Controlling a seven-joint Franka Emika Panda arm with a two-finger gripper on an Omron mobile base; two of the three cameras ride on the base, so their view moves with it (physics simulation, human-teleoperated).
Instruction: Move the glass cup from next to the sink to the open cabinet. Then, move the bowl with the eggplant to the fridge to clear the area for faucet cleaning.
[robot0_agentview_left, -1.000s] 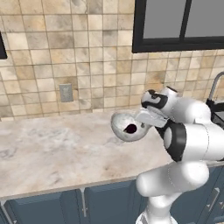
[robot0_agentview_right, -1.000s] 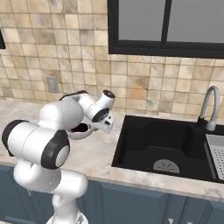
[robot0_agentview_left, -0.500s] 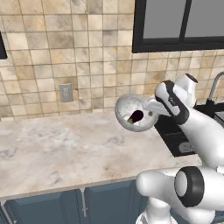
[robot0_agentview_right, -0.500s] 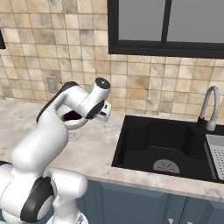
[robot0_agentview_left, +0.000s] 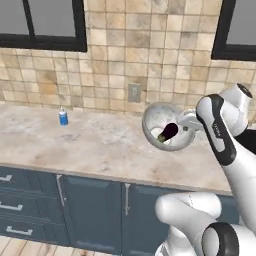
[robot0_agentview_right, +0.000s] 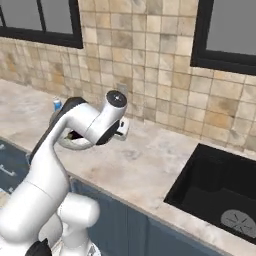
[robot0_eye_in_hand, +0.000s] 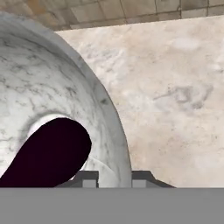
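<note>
Above the counter (robot0_agentview_left: 90, 145), well left of the sink (robot0_agentview_right: 220, 200), the bowl (robot0_agentview_left: 159, 120) hung tilted, its rim clamped between the fingers (robot0_eye_in_hand: 89, 179), the eggplant (robot0_agentview_left: 168, 132) lying inside. Compared with half a second before, the whole scene had shifted sideways, so the base had probably driven toward the fridge, the second step under way. Open counter lay below; a small blue bottle (robot0_agentview_left: 63, 117) stood well apart, and the tilt risked spilling the eggplant.

In the right base view the arm hides most of the bowl (robot0_agentview_right: 75, 145). The sink (robot0_agentview_right: 220, 200) runs off the right edge. The small blue container (robot0_agentview_left: 63, 117) on the far counter is too small to identify.
</note>
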